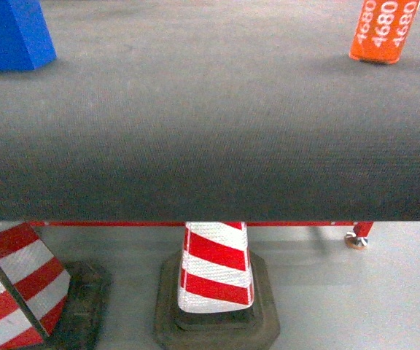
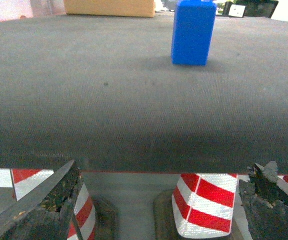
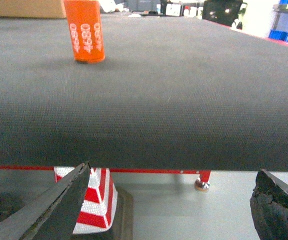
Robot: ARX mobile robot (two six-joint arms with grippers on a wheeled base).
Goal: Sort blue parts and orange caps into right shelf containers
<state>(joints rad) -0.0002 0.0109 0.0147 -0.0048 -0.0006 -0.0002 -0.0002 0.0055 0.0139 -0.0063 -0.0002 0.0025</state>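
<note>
**Both claws wait low and open before the surface, parts not yet taken**

Head view: the dark grey surface (image 1: 210, 124) fills most of the picture. A blue part (image 1: 12, 33) stands upright at the far left and an orange cap (image 1: 385, 30), printed with "4680", stands at the far right. They are well apart, probably so that each arm has its own piece. No claw shows here. Under the edge stand traffic cones (image 1: 216, 266) on the floor, striped red and white.

Left wrist view: the left claw (image 2: 159, 210) is wide open and holds nothing; its two worn fingers (image 2: 44, 210) show at the bottom corners. It sits below the surface edge. The blue part is ahead of it and a little to the right, far from the fingers.

Right wrist view: the right claw (image 3: 164, 210) is also spread open and empty, low before the edge. The orange cap stands ahead and to the left of it, well apart.

The blue crates on the right shelf cannot be clearly identified; only a bit of blue appears at the far right edge.
</note>
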